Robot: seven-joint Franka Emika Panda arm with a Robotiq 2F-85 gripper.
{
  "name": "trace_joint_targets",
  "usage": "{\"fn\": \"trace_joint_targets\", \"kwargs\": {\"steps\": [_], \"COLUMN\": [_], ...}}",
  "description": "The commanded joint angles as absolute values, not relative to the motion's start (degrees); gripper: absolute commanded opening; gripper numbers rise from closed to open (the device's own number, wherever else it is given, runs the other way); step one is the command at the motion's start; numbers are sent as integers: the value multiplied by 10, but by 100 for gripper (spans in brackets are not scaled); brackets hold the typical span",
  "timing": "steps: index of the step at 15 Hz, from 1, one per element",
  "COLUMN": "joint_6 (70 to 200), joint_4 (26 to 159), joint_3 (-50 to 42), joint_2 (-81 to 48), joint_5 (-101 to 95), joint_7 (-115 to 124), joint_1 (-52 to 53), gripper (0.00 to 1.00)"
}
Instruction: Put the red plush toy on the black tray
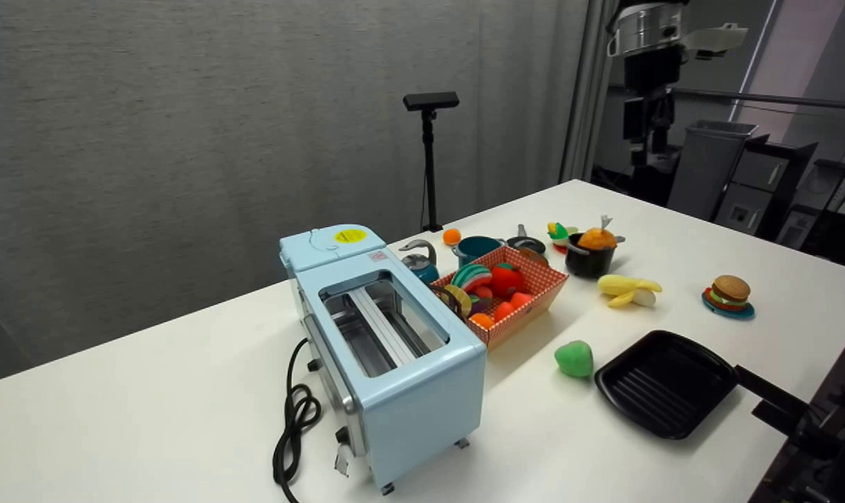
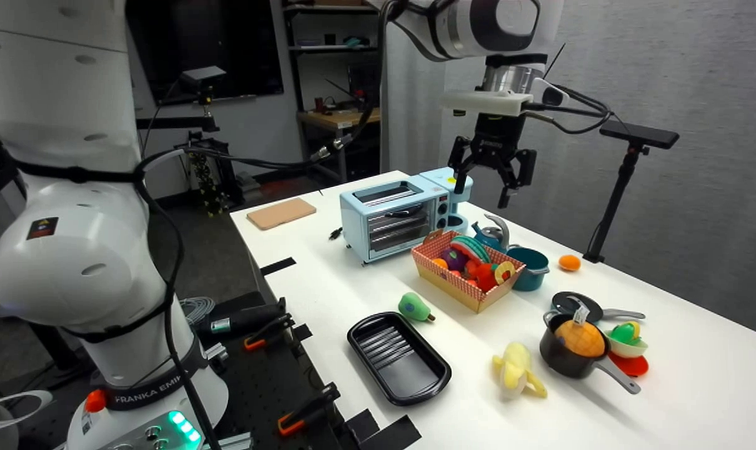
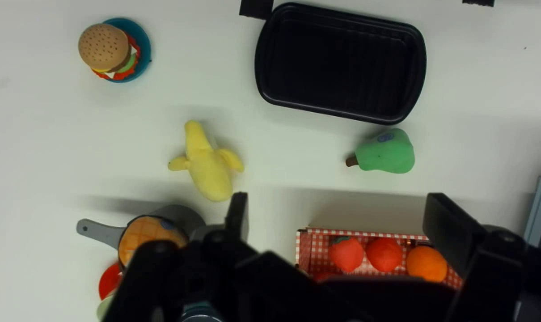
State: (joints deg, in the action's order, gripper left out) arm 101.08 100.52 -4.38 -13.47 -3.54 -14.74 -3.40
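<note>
While red plush toys (image 3: 384, 255) sit bunched inside the checked basket (image 2: 447, 282), and which one is wanted I can't tell, the black tray (image 3: 333, 67) lies at their twelve o'clock in the wrist view, flat on the white table (image 3: 288, 165). Just off the tray's five o'clock, the green pear (image 3: 384, 154)! Out at eight, the yellow banana (image 3: 210, 172); farther, at nine, the burger (image 3: 104, 47). And the gripper (image 2: 481, 195), fingers wide apart, hangs high above the table.

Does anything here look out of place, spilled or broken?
Nothing I can see looks spilled or broken. An orange toy looks odd because it bulges above the rim of a dark pot, white tag sticking up. A black cord looks untidy, lying in loose loops beside the blue toaster.
</note>
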Motion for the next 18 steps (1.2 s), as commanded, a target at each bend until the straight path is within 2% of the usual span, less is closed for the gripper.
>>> {"fn": "trace_joint_targets", "kwargs": {"steps": [1, 13, 14, 18], "joint_6": [939, 812, 851, 851], "joint_4": [863, 548, 635, 627], "joint_3": [-15, 35, 33, 34], "joint_2": [-245, -482, -431, -442], "joint_5": [-24, -90, -79, -79], "joint_7": [-119, -73, -80, -79], "joint_1": [-21, 107, 92, 98], "gripper": [100, 100, 100, 100]}}
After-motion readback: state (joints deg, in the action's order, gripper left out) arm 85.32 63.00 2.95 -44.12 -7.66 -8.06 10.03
